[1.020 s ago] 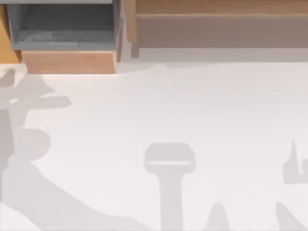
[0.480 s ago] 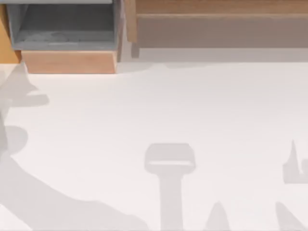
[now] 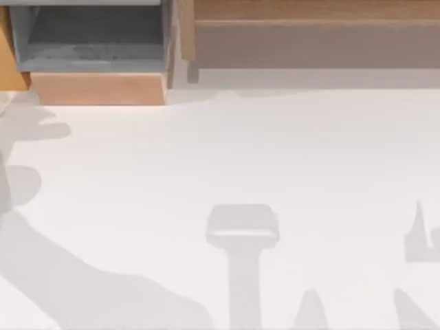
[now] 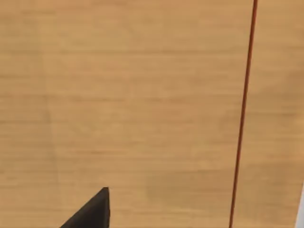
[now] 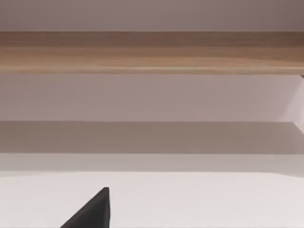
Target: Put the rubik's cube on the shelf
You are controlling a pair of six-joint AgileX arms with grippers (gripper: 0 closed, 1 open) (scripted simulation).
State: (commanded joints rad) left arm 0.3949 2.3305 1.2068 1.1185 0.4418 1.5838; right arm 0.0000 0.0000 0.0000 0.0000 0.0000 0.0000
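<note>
Two wooden units, long light-brown shelf point(image 3: 316, 34), smaller grey-lined box point(image 3: 96, 88), smooth white table point(image 3: 275, 151)

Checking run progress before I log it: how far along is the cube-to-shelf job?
Nothing looks done: the shelf recess at the table's back left looks bare from above, and no cube can be seen on it. In hand: the left wrist view faces a light wooden surface close up; the right wrist view faces the shelf. Left: finding, grasping and placing the cube.

Shelf point(image 3: 316, 41) and wooden box point(image 3: 96, 88) edge white table point(image 3: 275, 151)
</note>
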